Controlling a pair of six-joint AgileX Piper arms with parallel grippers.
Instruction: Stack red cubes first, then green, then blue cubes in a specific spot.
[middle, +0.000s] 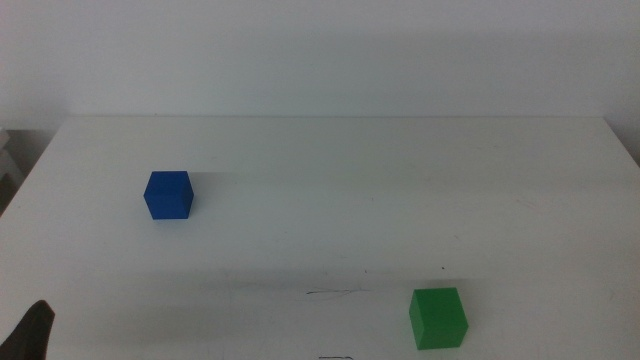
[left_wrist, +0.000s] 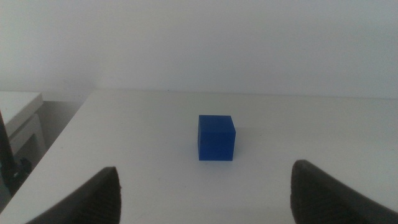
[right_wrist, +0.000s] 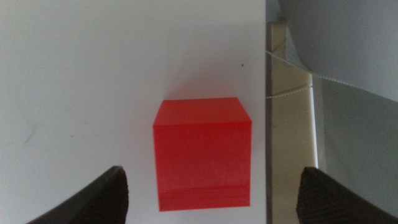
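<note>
The blue cube (middle: 168, 195) sits on the white table at the left; it also shows in the left wrist view (left_wrist: 216, 137). The green cube (middle: 438, 318) sits near the front right. A short thin dark line (middle: 335, 292) marks the spot just left of the green cube. The red cube (right_wrist: 202, 152) shows only in the right wrist view, close to a table edge. My right gripper (right_wrist: 212, 183) is open, with its jaws well apart on either side of the red cube. My left gripper (left_wrist: 205, 196) is open and empty, short of the blue cube, and shows at the bottom left of the middle view (middle: 30, 335).
The table edge (right_wrist: 264, 93) runs right beside the red cube, with a drop beyond it. A second faint dark mark (middle: 335, 356) lies at the front edge. A white side surface (left_wrist: 18, 115) stands beyond the table's left edge.
</note>
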